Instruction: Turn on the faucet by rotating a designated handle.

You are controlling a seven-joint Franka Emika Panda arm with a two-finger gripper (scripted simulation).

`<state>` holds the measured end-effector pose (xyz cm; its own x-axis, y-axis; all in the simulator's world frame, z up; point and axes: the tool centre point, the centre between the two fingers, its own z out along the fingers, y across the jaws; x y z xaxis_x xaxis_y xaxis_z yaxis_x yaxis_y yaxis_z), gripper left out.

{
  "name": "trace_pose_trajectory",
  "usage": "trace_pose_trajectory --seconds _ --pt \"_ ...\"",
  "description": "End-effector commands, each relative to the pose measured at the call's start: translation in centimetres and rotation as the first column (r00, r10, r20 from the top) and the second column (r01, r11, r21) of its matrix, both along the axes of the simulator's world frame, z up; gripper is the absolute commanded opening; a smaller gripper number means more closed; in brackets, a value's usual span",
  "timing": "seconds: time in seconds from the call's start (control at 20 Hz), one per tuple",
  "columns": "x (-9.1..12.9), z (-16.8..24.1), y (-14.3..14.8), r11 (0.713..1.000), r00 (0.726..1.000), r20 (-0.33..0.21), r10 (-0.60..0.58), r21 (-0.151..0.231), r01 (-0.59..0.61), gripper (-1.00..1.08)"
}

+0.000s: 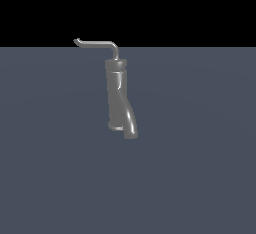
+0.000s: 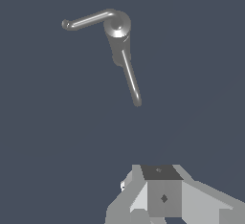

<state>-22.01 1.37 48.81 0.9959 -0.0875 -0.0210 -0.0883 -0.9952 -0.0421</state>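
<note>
A dull grey metal faucet (image 1: 118, 98) stands near the centre of the exterior view, w/ nothing touching it. Its tall round body rises upright from a flat blue-grey floor (image 1: 200, 168), & a thick curved spout (image 1: 129, 120) bends down from the body toward 5 o'clock, ending in an open mouth just beside the base. From the top of the body a thin rod handle (image 1: 97, 43) comes up, bends in an L, & runs level toward 9 o'clock, i.e. toward the exterior view's left, finishing in a small hooked tip that shows against the black background above the floor line. The handle is much slimmer than the spout. In the wrist view the faucet (image 2: 117, 27) is seen from above: the round cap of the body sits at about 12 o'clock from picture centre, the handle (image 2: 88, 19) reaches out from it toward 9 o'clock w/ its hooked tip at the far end, & the spout (image 2: 130, 77) runs from the body toward 5 o'clock. The gripper (image 2: 162, 196) appears only in the wrist view, as grey & white blocky parts at 6 o'clock, well apart from the faucet. Its fingertips are out of frame, so whether it is open or closed can't be told. The arm does not appear in the exterior view.
</note>
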Motion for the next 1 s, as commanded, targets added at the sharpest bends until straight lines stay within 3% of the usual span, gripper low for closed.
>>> trace_pose_trajectory --seconds 0.0,0.5,0.95 --pt "0.8 -0.2 0.2 0.999 0.999 -0.003 -0.033 0.008 0.033 -1.00" --pt "5.9 -1.9 1.6 0.971 0.972 -0.031 -0.233 0.042 0.234 -1.00" --pt "10.7 -4.3 3.3 0.901 0.901 -0.064 -0.429 0.045 0.432 -1.00"
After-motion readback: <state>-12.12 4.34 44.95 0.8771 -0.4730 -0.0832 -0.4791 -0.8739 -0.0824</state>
